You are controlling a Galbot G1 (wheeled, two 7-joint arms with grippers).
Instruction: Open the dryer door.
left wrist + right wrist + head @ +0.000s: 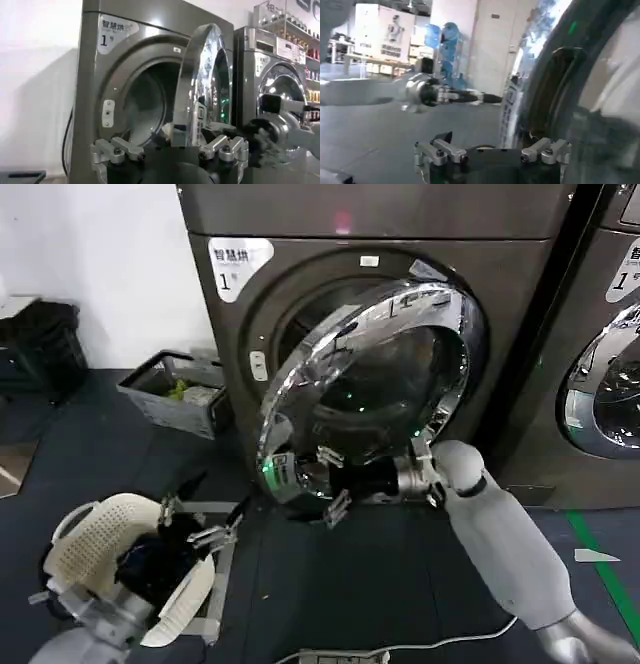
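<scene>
The right gripper, fingers spread, sits at the dryer door's six o'clock; a grey bin sits at nine. The left gripper waits open.

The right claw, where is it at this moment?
In the head view the right claw is at the lower left rim of the dryer door, which stands partly open; the left claw waits low on the left.

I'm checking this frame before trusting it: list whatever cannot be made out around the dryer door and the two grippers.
- Head view: the right gripper at the lower edge of the dryer door; glare on the chrome hides whether it grips the rim.
- Head view: the drum interior, covered by the half-open door.
- Right wrist view: the door is blurred and cut off by the edge.
- Left gripper hangs low, apart from the door, fingers spread.
</scene>
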